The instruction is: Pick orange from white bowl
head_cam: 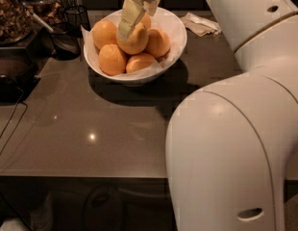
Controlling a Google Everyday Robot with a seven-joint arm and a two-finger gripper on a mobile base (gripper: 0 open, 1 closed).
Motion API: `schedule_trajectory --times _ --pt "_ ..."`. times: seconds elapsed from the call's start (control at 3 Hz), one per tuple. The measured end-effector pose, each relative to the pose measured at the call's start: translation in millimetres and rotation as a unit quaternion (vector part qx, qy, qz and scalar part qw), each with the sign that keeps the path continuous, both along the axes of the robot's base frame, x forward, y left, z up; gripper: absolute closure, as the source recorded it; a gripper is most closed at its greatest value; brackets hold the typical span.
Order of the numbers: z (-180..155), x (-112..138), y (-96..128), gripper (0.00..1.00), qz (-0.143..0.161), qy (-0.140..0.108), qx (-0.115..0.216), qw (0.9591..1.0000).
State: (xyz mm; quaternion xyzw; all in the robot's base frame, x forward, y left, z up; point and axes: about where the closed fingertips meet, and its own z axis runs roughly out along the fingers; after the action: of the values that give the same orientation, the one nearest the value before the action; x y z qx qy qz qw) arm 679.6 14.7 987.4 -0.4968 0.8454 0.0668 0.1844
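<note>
Hand (134, 22) atop orange (137, 41) in white bowl (176, 27)

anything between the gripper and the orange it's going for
Nothing: in the camera view the gripper overlaps the top orange in the white bowl, with no gap or other fruit showing between them.
</note>
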Motion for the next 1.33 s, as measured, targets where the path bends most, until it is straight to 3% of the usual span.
schedule_trajectory --times 1.33 --pt "-47 22 12 0.22 -0.011 0.046 -0.006 0.9989"
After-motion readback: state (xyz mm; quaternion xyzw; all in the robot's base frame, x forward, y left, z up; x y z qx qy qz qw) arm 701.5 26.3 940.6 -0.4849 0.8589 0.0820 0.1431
